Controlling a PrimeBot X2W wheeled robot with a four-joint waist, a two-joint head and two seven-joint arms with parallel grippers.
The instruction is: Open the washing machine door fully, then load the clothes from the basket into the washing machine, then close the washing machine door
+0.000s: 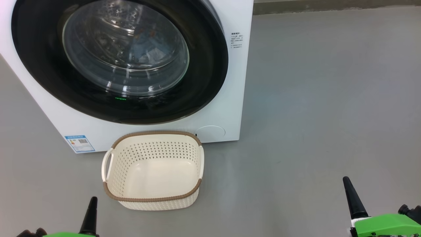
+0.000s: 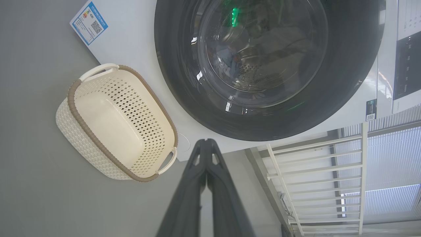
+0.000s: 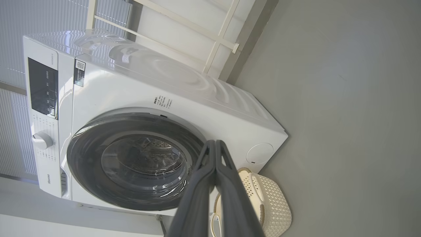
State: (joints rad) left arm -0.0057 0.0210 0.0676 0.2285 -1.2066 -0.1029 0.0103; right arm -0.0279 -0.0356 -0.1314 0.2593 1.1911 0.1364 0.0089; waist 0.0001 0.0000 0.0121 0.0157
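Both grippers sit low, fingers pressed together, nothing held. The left gripper (image 1: 93,205) is near the basket (image 1: 154,204), at its left front corner. The right gripper (image 1: 349,191) is well apart on the right. The basket stands on the floor just in front of the washing machine (image 1: 230,108), under the closed washing machine door (image 1: 204,65). The clothes (image 1: 144,44) lie behind the glass. The right wrist view adds the control panel (image 3: 41,87) and dial (image 3: 42,140); the head view adds the blue label (image 1: 80,143).

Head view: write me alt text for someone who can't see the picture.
A white washing machine with its round black-rimmed door closed stands on a grey floor, light blue fabric faintly visible through the glass. An empty cream basket sits just in front of it. The left gripper and right gripper, both shut, rise from the bottom edge at either side.
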